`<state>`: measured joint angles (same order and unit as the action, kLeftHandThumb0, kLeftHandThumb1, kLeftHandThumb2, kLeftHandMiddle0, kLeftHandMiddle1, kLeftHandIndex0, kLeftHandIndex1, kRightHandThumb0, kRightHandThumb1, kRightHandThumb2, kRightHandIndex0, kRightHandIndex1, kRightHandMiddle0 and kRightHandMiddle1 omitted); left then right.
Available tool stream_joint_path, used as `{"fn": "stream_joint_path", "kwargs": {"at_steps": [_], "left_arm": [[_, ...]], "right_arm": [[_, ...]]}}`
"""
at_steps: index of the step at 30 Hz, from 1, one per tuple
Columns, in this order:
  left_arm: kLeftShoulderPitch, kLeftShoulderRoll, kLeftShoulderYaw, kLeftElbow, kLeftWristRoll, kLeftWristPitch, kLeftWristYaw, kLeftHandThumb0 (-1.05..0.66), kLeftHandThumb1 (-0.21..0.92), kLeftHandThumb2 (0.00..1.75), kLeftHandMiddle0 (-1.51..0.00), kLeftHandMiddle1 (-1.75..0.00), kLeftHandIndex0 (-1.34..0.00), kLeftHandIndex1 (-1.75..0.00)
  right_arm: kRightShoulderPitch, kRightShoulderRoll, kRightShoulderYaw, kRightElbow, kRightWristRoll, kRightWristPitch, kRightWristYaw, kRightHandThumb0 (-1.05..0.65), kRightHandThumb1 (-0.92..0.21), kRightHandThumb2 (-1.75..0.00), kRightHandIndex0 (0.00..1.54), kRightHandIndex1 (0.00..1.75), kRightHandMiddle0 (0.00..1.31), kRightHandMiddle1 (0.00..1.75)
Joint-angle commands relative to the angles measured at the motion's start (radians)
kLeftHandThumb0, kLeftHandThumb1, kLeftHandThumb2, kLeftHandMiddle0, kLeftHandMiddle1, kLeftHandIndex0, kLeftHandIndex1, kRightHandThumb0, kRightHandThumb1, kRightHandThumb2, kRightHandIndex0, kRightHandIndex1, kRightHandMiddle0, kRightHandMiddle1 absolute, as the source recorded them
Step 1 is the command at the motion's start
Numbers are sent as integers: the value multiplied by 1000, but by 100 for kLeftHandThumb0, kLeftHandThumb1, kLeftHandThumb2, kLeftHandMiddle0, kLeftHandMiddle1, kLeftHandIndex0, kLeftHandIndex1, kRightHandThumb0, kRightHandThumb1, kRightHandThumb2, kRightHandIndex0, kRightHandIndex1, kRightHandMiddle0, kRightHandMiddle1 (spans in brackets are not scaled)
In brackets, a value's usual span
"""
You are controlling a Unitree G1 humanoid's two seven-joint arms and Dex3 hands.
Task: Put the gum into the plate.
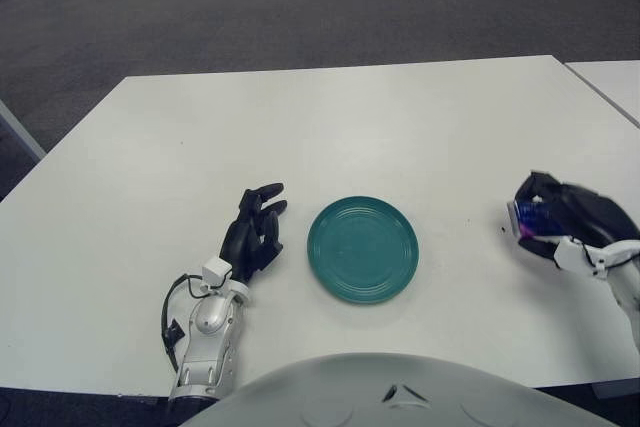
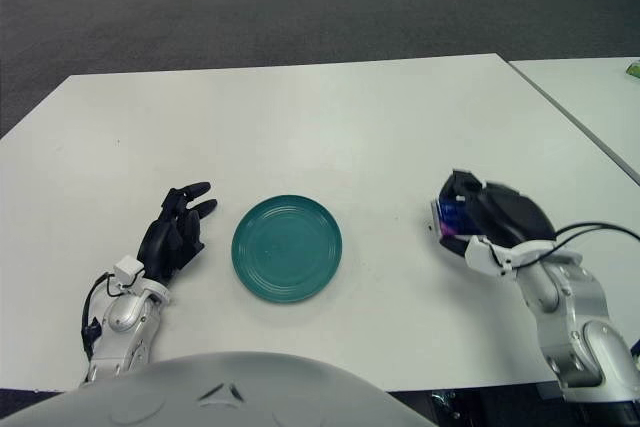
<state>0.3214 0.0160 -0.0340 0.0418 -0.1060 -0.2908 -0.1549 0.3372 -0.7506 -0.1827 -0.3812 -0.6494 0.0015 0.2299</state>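
Note:
A round teal plate sits on the white table near its front edge. To the plate's right, my right hand has its black fingers curled around the gum, a small blue and purple pack that shows between them. The hand with the pack is lifted slightly off the table. My left hand shows just left of the plate with its fingers loosely extended and nothing in them.
A second white table stands to the right across a narrow gap. Grey carpet lies beyond the far edge. The robot's grey chest fills the bottom of the view.

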Motion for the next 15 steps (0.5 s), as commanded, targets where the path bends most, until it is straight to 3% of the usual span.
{"fn": "stream_joint_path", "kwargs": {"at_steps": [1, 7, 15], "left_arm": [[-16, -8, 1, 19, 23, 36, 29, -87, 92, 77, -5, -90, 0, -117], [-7, -30, -25, -42, 79, 102, 82, -87, 92, 79, -5, -92, 0, -114], [-2, -40, -38, -65, 129, 140, 119, -89, 92, 82, -8, -96, 0, -106]], "right_arm": [[-56, 17, 24, -50, -28, 27, 25, -40, -63, -84, 44, 75, 45, 165], [-181, 53, 127, -87, -98, 77, 78, -39, -64, -85, 43, 78, 43, 167], [-232, 108, 215, -100, -159, 95, 94, -39, -64, -86, 43, 80, 41, 169]]}}
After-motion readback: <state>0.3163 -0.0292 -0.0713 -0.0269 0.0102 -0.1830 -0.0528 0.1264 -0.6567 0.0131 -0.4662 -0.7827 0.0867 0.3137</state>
